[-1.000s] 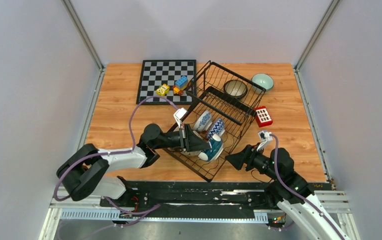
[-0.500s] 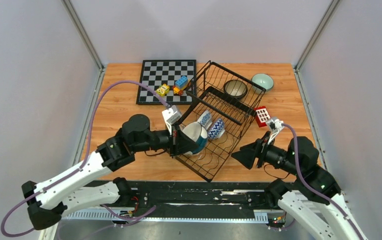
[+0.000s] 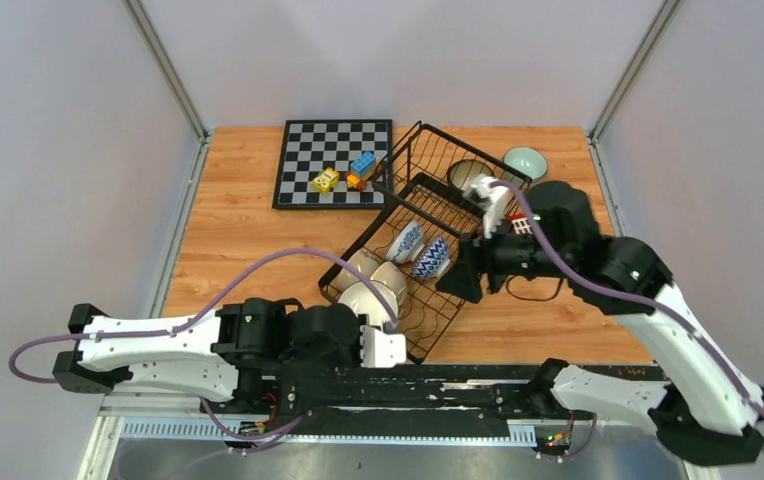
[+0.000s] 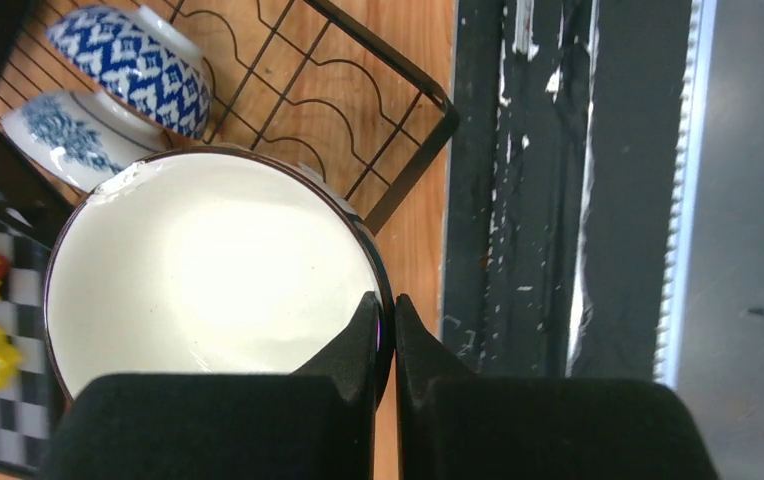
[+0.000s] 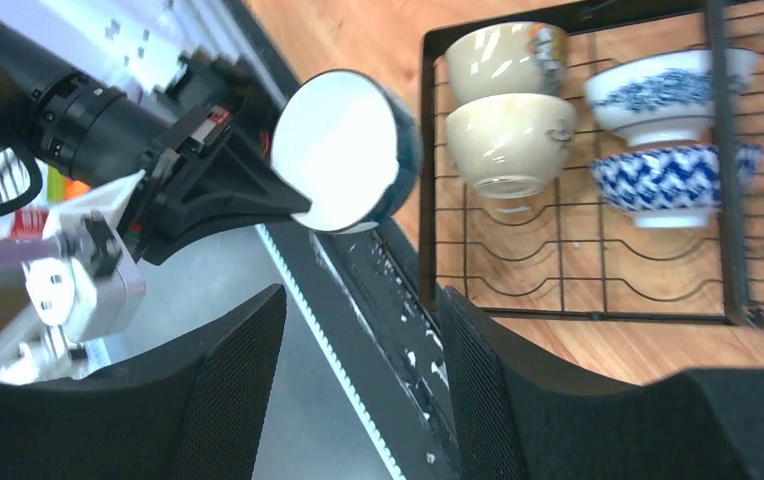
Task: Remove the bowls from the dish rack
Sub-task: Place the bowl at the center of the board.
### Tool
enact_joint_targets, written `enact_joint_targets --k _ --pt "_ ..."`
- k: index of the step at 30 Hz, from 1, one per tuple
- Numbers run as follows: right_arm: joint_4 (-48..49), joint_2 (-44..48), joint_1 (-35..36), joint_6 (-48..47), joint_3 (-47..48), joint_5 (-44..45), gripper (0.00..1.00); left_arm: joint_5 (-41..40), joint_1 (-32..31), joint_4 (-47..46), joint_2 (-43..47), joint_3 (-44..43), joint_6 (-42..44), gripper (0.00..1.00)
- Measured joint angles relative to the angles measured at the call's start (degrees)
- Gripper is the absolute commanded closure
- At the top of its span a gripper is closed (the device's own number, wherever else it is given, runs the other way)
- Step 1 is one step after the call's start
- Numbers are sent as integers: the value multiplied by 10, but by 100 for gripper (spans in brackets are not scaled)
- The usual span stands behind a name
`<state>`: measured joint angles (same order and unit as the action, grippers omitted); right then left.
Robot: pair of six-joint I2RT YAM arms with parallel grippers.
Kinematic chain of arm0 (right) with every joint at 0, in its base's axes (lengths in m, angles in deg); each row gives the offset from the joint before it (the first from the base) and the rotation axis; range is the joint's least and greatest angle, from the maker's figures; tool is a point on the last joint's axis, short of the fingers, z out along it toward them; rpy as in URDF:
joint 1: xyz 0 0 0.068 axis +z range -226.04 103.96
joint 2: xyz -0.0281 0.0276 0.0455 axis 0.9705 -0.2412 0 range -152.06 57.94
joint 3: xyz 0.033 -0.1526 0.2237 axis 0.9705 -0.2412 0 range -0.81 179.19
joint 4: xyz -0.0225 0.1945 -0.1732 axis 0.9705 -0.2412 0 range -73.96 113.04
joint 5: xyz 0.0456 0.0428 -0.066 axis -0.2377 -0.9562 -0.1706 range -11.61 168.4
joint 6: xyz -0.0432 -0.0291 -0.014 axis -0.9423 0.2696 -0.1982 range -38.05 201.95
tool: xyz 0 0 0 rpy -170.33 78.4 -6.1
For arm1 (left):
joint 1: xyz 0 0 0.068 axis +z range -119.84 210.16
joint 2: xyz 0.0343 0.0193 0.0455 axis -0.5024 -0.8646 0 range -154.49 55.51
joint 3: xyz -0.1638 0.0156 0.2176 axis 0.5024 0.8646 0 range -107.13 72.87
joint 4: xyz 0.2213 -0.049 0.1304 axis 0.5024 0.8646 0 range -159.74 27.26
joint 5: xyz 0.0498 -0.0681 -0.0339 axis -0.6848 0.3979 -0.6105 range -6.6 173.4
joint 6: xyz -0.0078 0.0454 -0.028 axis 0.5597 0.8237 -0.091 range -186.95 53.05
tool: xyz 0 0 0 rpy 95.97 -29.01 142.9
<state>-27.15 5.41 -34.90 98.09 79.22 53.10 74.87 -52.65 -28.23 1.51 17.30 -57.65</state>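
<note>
So, overhead: my left gripper [image 3: 382,338] sits low by the near corner of the rack [image 3: 420,126], holding a white-lined teal bowl [image 3: 366,300] at its rim. The right gripper [image 3: 461,275] hangs over the rack's middle, just beside two blue-and-white bowls [image 3: 432,257]. Two beige bowls [image 3: 361,265] stand on edge close behind the held one. A dark bowl [image 3: 468,172] sits at the far end, half hidden by the right arm. A mint bowl [image 3: 525,162] is already out on the table [image 3: 238,230].

Left wrist: the fingers are pinched tight on the rim, one inside and one outside. The bowl is clear of the wires and partly past the rack's corner.

Right wrist: my own fingers stand wide apart with nothing between them. From here the teal bowl hangs over the black rail [image 5: 358,260] at the table's near edge.

Judgement: one bowl is mid-carry and at least five are still racked. Next, the left arm needs to hold the bowl up for the right gripper to take before letting go. The right is coming for the held teal bowl and needs to straddle its rim before closing.
</note>
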Motion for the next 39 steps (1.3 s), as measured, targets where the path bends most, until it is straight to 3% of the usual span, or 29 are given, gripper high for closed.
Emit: enact_joint_targets --k 5,15,21,27,35,39 --pt "-60 -123 135 -34 93 80 38 -56 -61 27 -9 0 75 100" --pt "-102 -259 218 -64 154 176 37 -41 -90 52 25 0 170 100" --pt "-104 -312 253 -71 192 213 38 0 -91 59 25 0 180 100" --pt "-111 -338 264 -77 199 245 49 31 -92 58 43 0 177 100" --pt "-116 -341 282 -81 199 261 51 47 -92 52 61 0 170 100" --pt "-120 -341 290 -81 194 260 61 50 -92 52 64 0 169 100"
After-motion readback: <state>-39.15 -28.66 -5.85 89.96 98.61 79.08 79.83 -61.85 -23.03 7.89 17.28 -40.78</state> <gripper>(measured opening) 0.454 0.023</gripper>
